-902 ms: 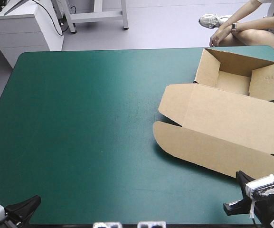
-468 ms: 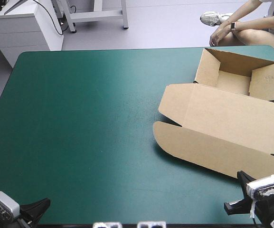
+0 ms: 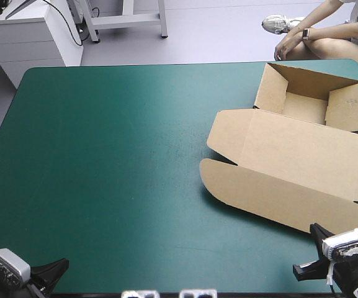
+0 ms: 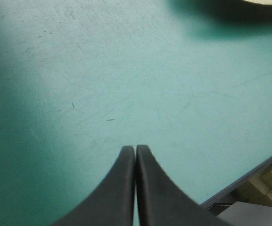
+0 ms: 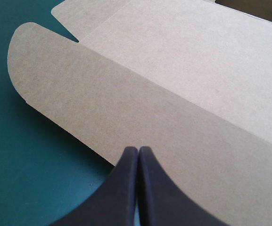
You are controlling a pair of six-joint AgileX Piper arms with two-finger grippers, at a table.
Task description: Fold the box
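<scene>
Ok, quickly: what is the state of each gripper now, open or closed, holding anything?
Left gripper: closed, holding nothing, over the bare teal-green cover.
Right gripper: closed, holding nothing, by the box, at its near flap.

The left gripper [image 3: 61,266], made of two broad black fingers curved like fins, enters the scene low at the near left corner, its tip pointing right and a little toward the far side. From its own wrist, its fingers [image 4: 121,188] press together into one pointed arch. The right gripper [image 3: 315,231], of the same black finned build, sits at the near right corner, tip aimed toward the far side. Its fingers [image 5: 157,193] also meet in a single closed arch. Little of either arm shows.
</scene>
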